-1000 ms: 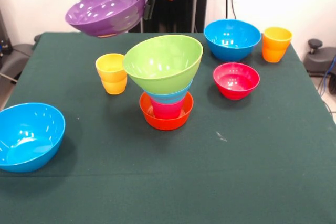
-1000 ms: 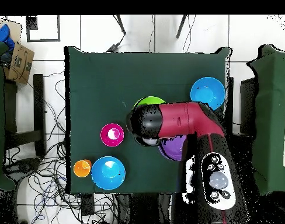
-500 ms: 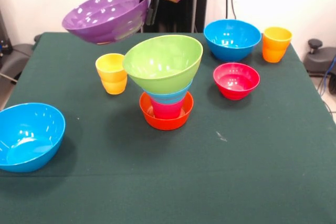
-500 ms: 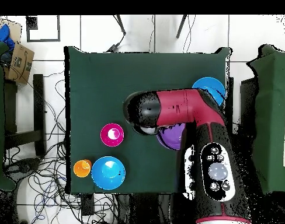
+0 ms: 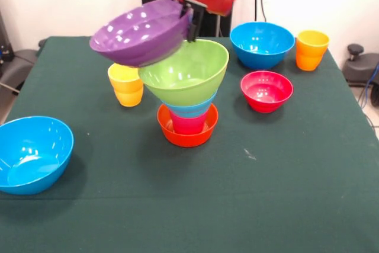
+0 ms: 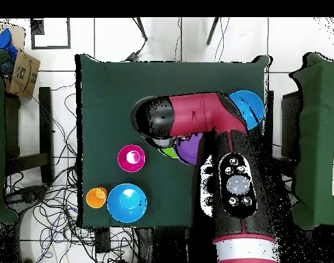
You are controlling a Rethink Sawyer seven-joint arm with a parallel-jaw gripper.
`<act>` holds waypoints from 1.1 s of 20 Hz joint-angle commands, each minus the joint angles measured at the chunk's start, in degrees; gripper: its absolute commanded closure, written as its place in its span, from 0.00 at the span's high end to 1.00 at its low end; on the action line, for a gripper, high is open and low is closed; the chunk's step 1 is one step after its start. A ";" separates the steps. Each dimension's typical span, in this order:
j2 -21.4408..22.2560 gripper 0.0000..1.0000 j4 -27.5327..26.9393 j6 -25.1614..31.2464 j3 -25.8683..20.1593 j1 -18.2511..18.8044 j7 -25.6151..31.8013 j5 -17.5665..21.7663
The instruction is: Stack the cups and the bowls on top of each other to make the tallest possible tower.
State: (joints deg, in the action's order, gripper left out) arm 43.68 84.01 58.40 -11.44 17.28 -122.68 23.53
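My gripper (image 5: 190,22) is shut on the rim of the large purple bowl (image 5: 141,32) and holds it tilted in the air. The bowl overlaps the left rim of the lime green bowl (image 5: 188,73). The green bowl tops the tower, above a light blue bowl (image 5: 190,111), a red-pink cup (image 5: 188,124) and the orange bowl (image 5: 187,136) at the base. The yellow cup (image 5: 126,85) stands left of the tower. In the overhead view the arm (image 6: 197,122) hides the tower. Only part of the purple bowl (image 6: 190,148) and a green sliver (image 6: 170,153) show.
On the green table (image 5: 266,176) stand a blue bowl (image 5: 32,153) at the near left, a second blue bowl (image 5: 262,43) and an orange cup (image 5: 311,50) at the far right, and a small red bowl (image 5: 266,90) right of the tower.
In the front view the arm has carried the purple bowl rightward, from beside the tower to over the green bowl's left rim. Everything on the table has stayed put.
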 commanded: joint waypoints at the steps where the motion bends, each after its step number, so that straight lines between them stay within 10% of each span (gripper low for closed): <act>1: -4.15 0.00 -4.62 5.19 -2.54 -3.99 -2.56 -1.25; 22: -7.81 0.00 -13.82 19.23 4.02 -10.75 2.41 4.51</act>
State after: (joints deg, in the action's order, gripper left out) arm 37.04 74.86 68.89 -9.43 8.04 -122.68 22.01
